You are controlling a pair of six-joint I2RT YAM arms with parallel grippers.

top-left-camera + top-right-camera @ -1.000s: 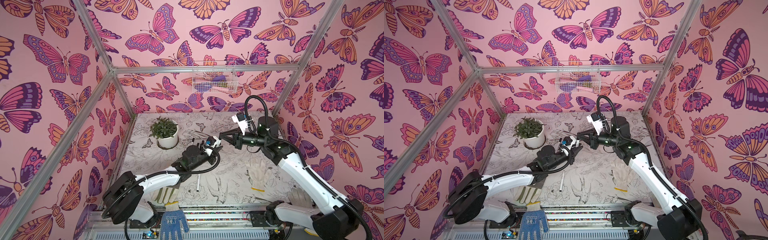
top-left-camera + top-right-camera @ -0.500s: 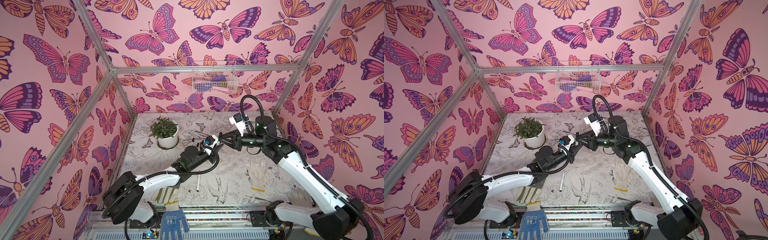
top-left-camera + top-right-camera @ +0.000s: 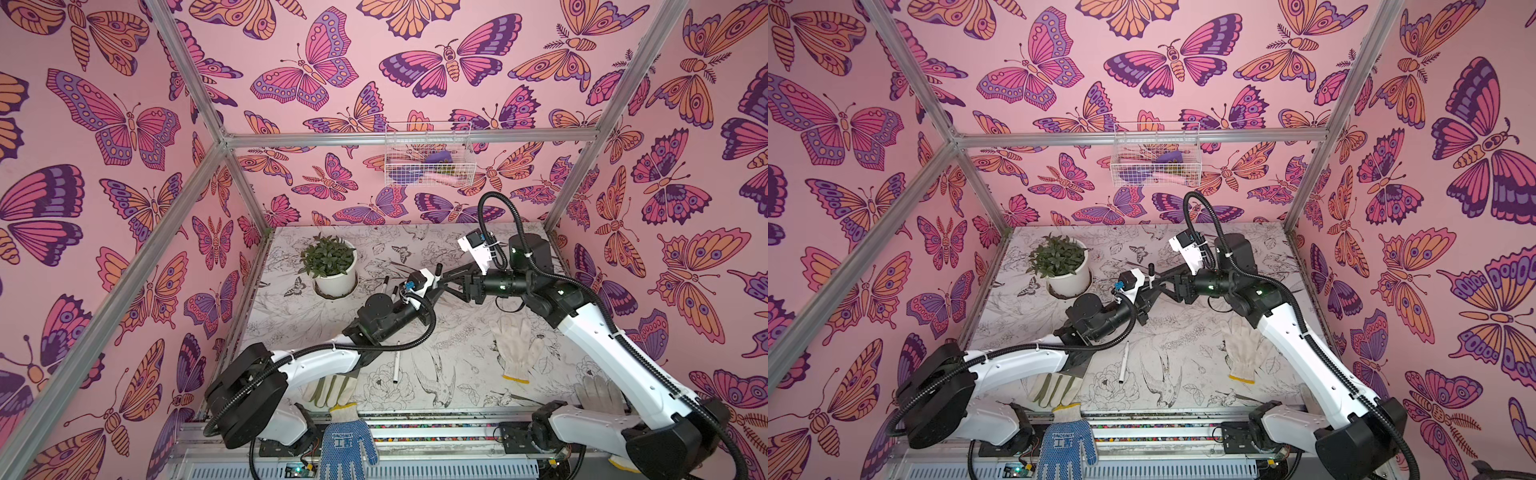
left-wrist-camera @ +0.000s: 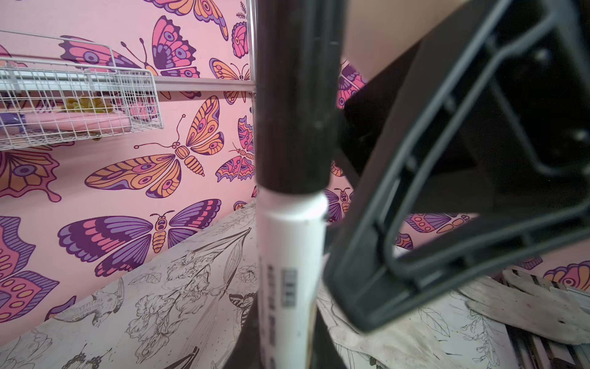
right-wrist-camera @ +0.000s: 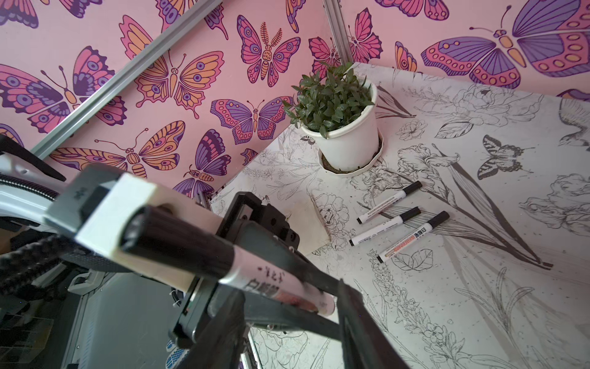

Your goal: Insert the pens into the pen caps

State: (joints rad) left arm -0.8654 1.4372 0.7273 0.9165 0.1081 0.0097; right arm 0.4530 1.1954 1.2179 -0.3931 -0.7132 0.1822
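**Cap [image 4: 293,96] on pen [image 4: 289,262], release the risky part**

Table [image 3: 457,340], with potted plant [image 3: 334,270] as landmark. To the plant's right, raised off the surface: right gripper [image 3: 435,286], jaws apart beside the cap and not gripping it. Also there: left gripper [image 5: 319,297], clamped on the pen's barrel, pen upright. Just right of the plant, flat on the surface: three capped pens [image 5: 396,220]. Well in front of the plant: lone pen [image 3: 396,368], no cap discernible.

Likely trouble, as a judgement: cap only part-pressed and dropping off once laid down. Or a spread finger clipping the cap on the way out and levering the pen askew in a grip low on the barrel.

Seam between cap and barrel plain in both wrist views, no gap showing there. All three capped pens clear only in the right wrist view. Lone pen seen only in both top views.
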